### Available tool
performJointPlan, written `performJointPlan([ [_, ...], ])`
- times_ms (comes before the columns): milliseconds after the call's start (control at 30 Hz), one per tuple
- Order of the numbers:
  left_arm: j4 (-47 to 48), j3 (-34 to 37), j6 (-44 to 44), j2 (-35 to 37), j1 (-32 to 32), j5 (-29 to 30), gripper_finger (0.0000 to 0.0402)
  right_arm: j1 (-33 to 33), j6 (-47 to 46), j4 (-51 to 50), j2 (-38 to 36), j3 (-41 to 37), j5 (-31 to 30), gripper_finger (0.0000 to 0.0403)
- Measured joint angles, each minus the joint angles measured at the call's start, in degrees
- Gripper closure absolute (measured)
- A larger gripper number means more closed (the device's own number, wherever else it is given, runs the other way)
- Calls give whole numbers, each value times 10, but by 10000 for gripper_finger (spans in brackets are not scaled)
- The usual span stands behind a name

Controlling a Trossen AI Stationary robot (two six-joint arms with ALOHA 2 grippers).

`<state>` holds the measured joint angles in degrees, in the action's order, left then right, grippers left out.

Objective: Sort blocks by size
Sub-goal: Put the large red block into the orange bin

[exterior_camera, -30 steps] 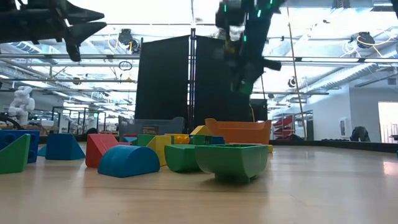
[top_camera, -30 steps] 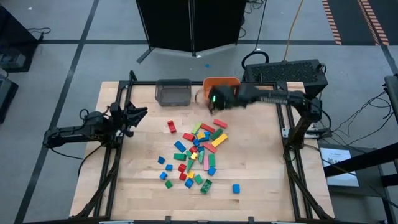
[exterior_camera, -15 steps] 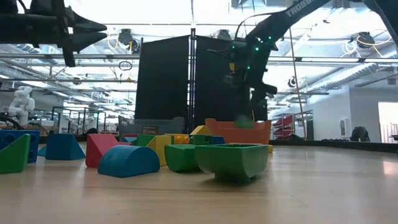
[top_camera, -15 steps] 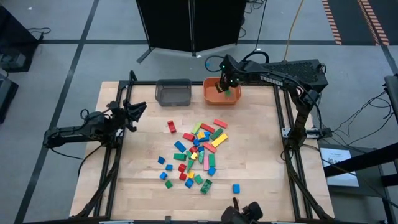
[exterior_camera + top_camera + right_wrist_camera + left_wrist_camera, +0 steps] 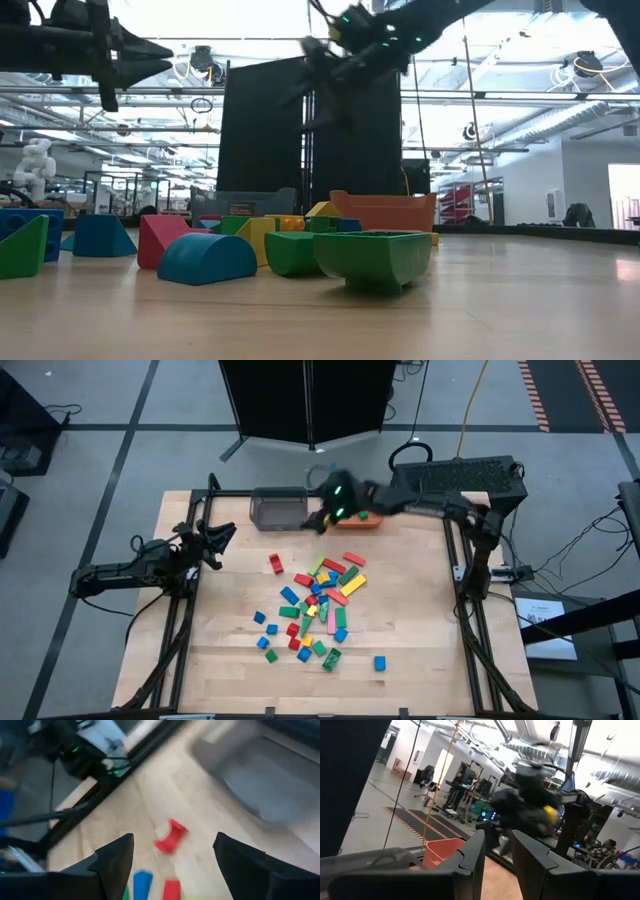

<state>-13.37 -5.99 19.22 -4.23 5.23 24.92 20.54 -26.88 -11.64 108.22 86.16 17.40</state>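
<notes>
The blocks (image 5: 320,600) lie in a loose pile of red, green, blue, yellow and pink at the table's middle. One red block (image 5: 275,563) lies apart on the pile's left, and a blue cube (image 5: 380,662) sits toward the near edge. My right gripper (image 5: 322,518) hangs in the air between the grey bin (image 5: 278,508) and the orange bin (image 5: 368,518). In its wrist view it is open (image 5: 173,851), with nothing between its fingers. My left gripper (image 5: 222,538) waits open above the table's left edge, empty (image 5: 497,845).
Both bins stand at the table's far edge, the grey one left of the orange one. A black frame rail runs along the far edge and down both sides. Bare wood lies left of the pile and along the near edge (image 5: 230,670).
My right gripper swung out over the orange bin, where a green block dropped in. It then swept back toward the table's left and now hangs between the two bins, tipped from pointing down to slanting. The left gripper stayed in place.
</notes>
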Motion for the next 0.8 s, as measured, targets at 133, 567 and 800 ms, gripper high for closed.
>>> performJointPlan([
  [133,-1,0,0,0,-1,-4,307,-61,122,27,46,23,-52,140],
  [567,13,0,15,0,-1,-12,307,-105,339,-104,222,233,-57,140],
  [800,24,0,15,0,-1,-34,307,-113,363,-184,308,350,-55,140],
])
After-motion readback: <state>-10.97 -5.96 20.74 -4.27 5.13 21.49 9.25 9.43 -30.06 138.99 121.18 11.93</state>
